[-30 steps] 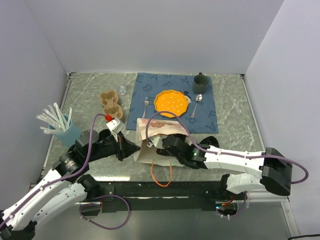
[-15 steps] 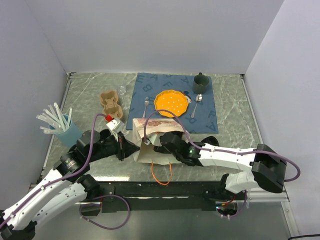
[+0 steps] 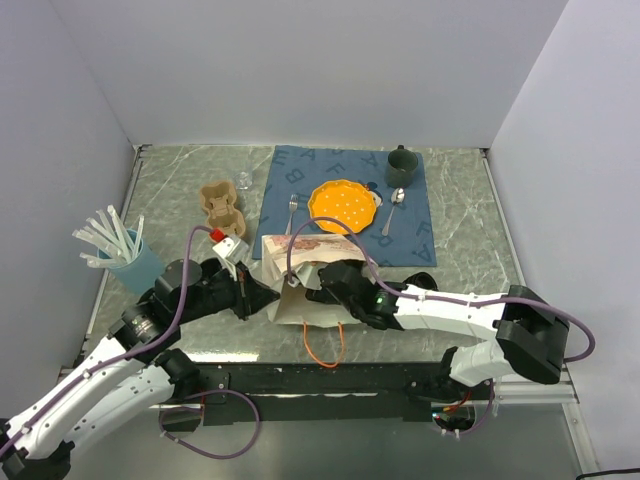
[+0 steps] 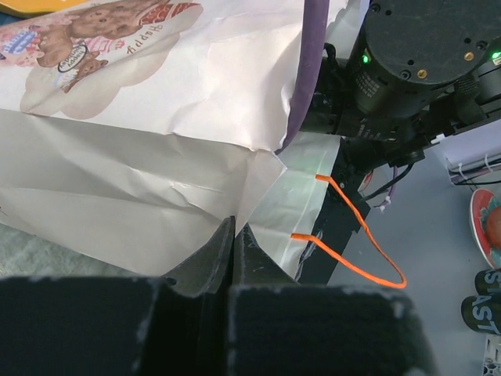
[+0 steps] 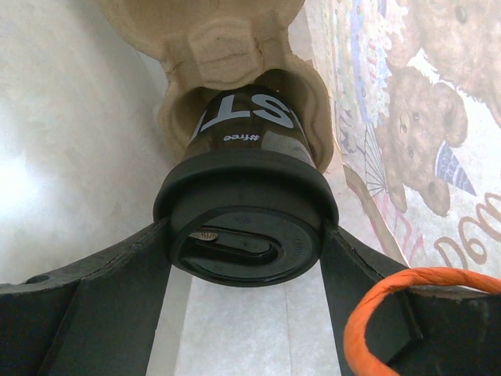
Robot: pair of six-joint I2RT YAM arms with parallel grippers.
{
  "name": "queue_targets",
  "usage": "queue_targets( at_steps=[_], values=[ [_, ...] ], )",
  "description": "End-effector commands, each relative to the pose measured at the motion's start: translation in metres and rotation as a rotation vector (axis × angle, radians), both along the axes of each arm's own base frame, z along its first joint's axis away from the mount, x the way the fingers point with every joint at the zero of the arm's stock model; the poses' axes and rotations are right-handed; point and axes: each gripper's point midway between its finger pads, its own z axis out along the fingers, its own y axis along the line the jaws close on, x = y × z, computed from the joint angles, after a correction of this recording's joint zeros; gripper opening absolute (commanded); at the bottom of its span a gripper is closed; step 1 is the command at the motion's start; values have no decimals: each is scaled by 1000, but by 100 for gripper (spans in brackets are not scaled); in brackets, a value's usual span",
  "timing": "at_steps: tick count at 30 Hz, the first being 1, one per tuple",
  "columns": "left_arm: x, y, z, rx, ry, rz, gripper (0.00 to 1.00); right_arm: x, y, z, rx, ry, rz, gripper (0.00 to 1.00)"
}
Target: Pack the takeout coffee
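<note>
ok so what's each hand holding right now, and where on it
Right hand grips the takeout coffee by its lid's sides, cup in a pulp carrier. Left hand pinches the paper bag at its edge.

matt blk plastic lid [image 5: 246, 227], creased paper bag [image 4: 141, 204]

The coffee cup [image 5: 249, 125], its lid [image 5: 235, 192] facing the camera, is sitting in a pulp carrier [image 5: 223, 47] toward 12 o'clock. The right gripper [image 5: 244, 239] is pressing the lid at 9 and 3 o'clock. An orange loop [image 5: 362, 313] is curling at 5 o'clock.
</note>
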Motion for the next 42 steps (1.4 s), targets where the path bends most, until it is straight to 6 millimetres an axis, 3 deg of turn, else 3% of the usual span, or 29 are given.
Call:
queue_targets(
  at_steps=[1,3,7,11,15,33,42],
  values=[
    [-9,-8,24,-59,-4,-54,7,14,-11,4,-9,-20,-68,62],
    [-4,-7,20,-38,4,-34,12,14,-10,8,-6,-28,-64,69],
    [2,-5,24,-12,-2,-5,10,14,-8,21,4,-48,-52,82],
    [8,-2,31,-3,-14,27,9,12,-6,34,20,-47,-38,86],
    [12,-1,38,-3,-25,49,9,6,-7,38,22,-29,-25,97],
    [14,-2,53,0,-35,50,12,-10,-20,52,1,59,-28,100],
    [13,0,52,5,-24,51,16,-21,-10,45,10,166,-4,100]
  ],
)
